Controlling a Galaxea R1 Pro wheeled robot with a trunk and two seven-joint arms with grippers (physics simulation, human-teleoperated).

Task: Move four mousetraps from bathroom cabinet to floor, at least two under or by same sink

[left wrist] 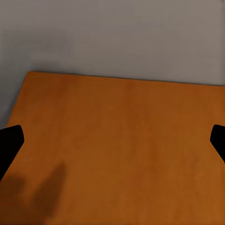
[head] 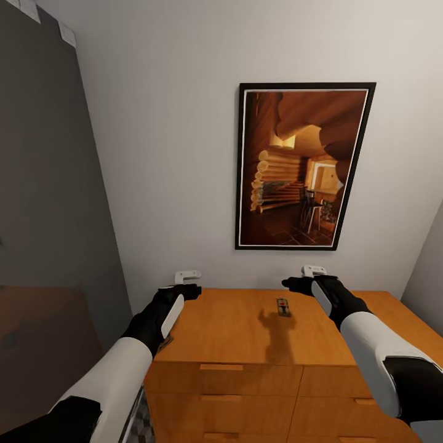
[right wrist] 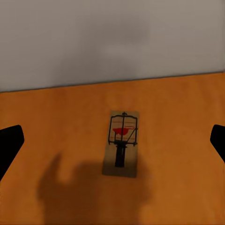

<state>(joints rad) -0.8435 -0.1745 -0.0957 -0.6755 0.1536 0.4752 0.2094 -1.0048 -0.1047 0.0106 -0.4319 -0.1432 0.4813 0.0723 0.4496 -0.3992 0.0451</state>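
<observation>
- Both grippers — left (head: 187, 277) and right (head: 312, 270) — hover with fingers apart, holding nothing, over the cabinet (head: 234, 335).
- Two mousetraps lie on its top; we've yet to grasp them — floor placement remains.

The cabinet (head: 246, 332) is showing smooth orange-brown wood with a soft satin sheen on its flat top and drawer fronts. Near the back edge of that top, one mousetrap (right wrist: 121, 143) is looking like matt tan board carrying thin dark wire and a red patch. The wall (head: 166, 154) behind is appearing matt, and the framed picture (head: 301, 166) is sitting in a dull black frame.
</observation>
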